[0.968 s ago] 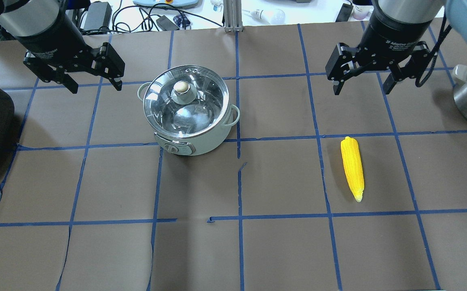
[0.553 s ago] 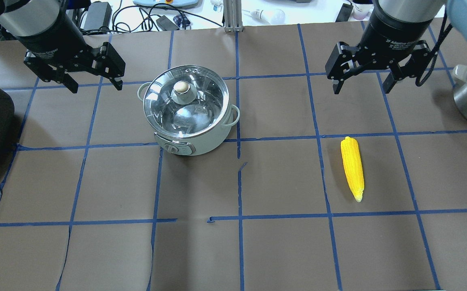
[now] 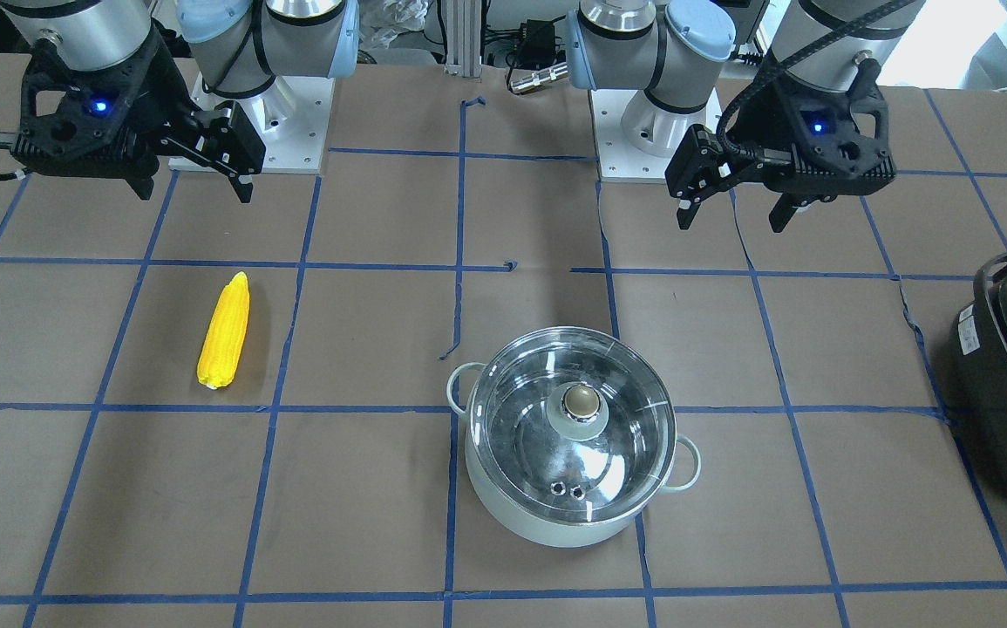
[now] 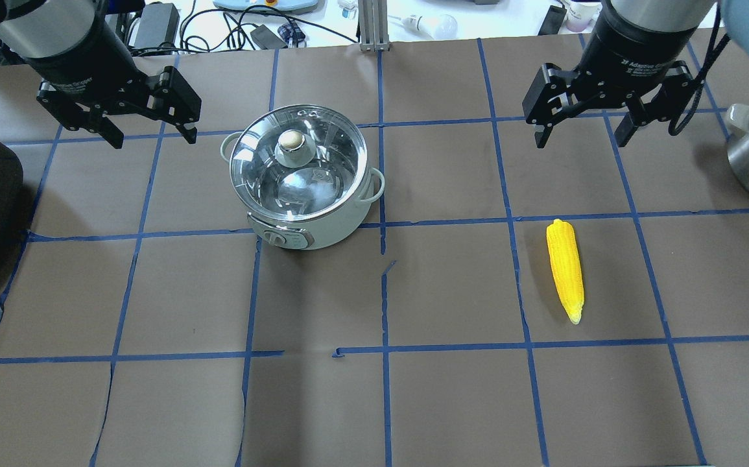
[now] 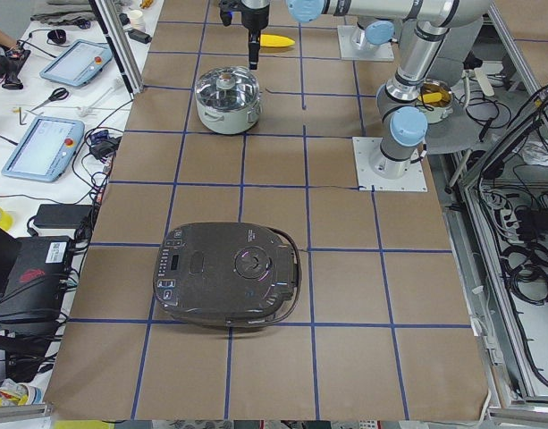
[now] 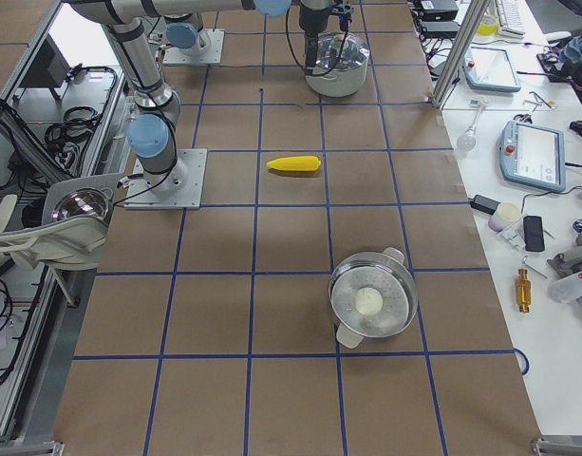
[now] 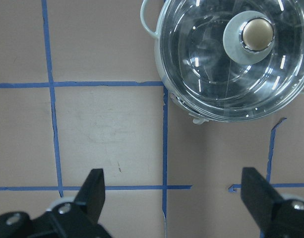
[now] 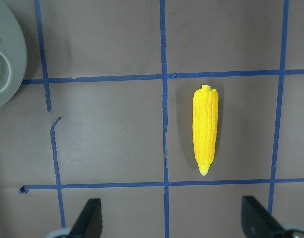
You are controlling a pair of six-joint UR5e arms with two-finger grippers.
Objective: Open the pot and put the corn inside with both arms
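While my left claw (image 4: pixel 154 139) and right claw (image 4: pixel 580 143) both hung wide open over the brown paper (image 4: pixel 445 292), the round mint pot (image 4: pixel 335 230) sat beside the left, clear glass lid (image 4: pixel 329 162) on. The knobbly yellow corn (image 4: pixel 565 269) lay flat near the right, long axis toward me, tapered tip nearest my base; my right wrist (image 4: pixel 640 61) read "Adaptive Gripper".

The table (image 4: pixel 452 402) is covered in brown paper, marked into squares by blue tape (image 4: pixel 385 305). Beside it runs a white bench (image 5: pixel 23 192) strewn with black cables (image 4: pixel 218 29) and two tablet-like pendants (image 5: pixel 41 147), with an aluminium post (image 4: pixel 366 26) at the table's edge. The light is even and soft, and the shadows are faint.
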